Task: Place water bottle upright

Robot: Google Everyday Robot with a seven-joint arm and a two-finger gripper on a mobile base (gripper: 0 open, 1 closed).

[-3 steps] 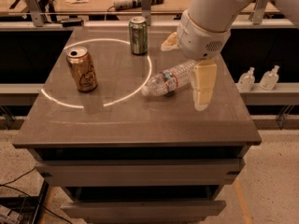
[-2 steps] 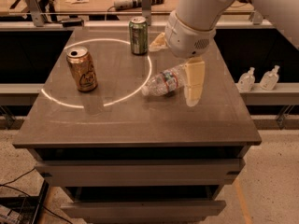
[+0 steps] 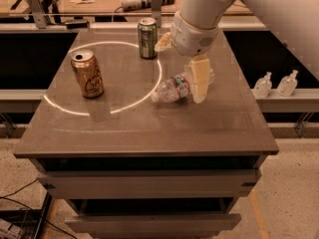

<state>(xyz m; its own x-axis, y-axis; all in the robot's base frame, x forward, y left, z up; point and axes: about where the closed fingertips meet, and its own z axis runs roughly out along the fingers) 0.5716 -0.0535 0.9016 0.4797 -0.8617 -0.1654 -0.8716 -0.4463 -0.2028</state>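
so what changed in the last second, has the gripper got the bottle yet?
The gripper slid toward the left of the picture over the table. Its near finger now overlaps the base end of the water bottle instead of standing beside it. It is open, with nothing gripped. The bottle still lies on its side in the same spot. The gold can and green can have not moved.

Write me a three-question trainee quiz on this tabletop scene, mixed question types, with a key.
1. True or false: the water bottle stands upright on the table.
2. Which can is nearer the gripper? A) gold can B) green can
3. Fill in: the bottle's cap points toward the picture's ____ side.
Key: 1 false, it lies on its side. 2 B. 3 left. The gripper hangs open over the bottle, with one finger in front of its base end.
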